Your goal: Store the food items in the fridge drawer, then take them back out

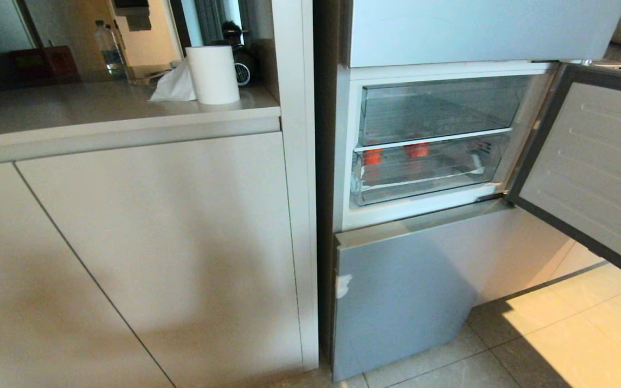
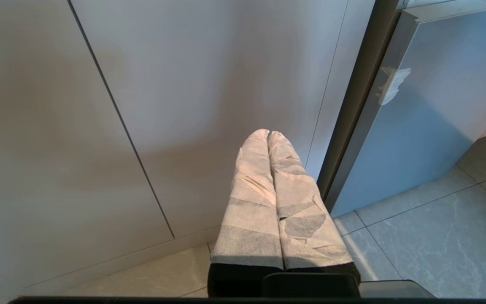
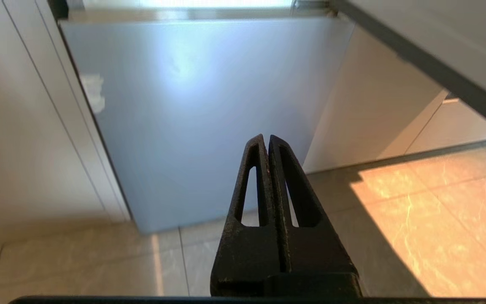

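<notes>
Two food items (image 1: 373, 157) (image 1: 417, 150) sit side by side in the fridge drawer (image 1: 423, 180), below an upper bin (image 1: 440, 108); the fridge (image 1: 402, 302) stands right of the cabinet (image 1: 154, 242), door (image 1: 591, 172) swung right

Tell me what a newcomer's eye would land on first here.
The fridge with its middle door swung wide open on the right, baring two clear bins. Two red food items show through the lower drawer. On the counter to the left stands a white paper roll.
</notes>
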`<state>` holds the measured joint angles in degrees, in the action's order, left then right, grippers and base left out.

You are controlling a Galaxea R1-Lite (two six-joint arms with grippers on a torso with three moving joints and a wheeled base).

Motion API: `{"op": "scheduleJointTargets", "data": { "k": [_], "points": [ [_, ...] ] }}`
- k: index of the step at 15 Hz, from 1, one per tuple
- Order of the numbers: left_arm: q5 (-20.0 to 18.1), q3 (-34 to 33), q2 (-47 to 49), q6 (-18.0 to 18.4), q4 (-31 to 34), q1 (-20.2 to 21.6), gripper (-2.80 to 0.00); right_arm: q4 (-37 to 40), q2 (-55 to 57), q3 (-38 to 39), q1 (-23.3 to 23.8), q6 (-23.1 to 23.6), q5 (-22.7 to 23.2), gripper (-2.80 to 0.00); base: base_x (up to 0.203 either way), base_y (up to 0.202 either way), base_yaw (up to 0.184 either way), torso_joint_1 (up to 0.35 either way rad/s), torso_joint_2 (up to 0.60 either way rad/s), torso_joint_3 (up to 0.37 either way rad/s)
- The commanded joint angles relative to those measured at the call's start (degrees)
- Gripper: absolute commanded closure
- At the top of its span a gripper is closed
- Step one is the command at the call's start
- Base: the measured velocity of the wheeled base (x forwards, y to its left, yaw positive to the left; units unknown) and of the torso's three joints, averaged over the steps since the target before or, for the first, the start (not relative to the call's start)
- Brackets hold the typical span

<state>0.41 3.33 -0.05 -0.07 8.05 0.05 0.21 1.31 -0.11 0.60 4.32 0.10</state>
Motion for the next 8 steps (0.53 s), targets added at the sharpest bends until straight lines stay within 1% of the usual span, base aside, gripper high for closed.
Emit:
{"op": "scheduleJointTargets", "data": {
  "k": [1,4,5,8],
  "points": [
    [0.0,0.0,0.0,0.0,0.0,0.0,0.0,0.4,-1.3,0.1,-0.1,0.2,-0.1,0.0,0.0,0.0,0.0,0.0,0.0,0.0],
    [0.0,0.0,0.0,0.0,0.0,0.0,0.0,0.4,-1.3,0.1,-0.1,0.0,-0.2,0.0,0.0,0.0,0.0,0.0,0.0,0.0],
    [0.0,0.0,0.0,0.0,0.0,0.0,0.0,0.4,-1.3,0.1,-0.1,0.0,-0.2,0.0,0.002,0.002,-0.085,0.002,0.0,0.002],
    [0.0,0.0,0.0,0.0,0.0,0.0,0.0,0.4,-1.3,0.1,-0.1,0.0,-0.1,0.0,0.001,0.008,-0.17,0.001,0.0,0.0]
  ]
}}
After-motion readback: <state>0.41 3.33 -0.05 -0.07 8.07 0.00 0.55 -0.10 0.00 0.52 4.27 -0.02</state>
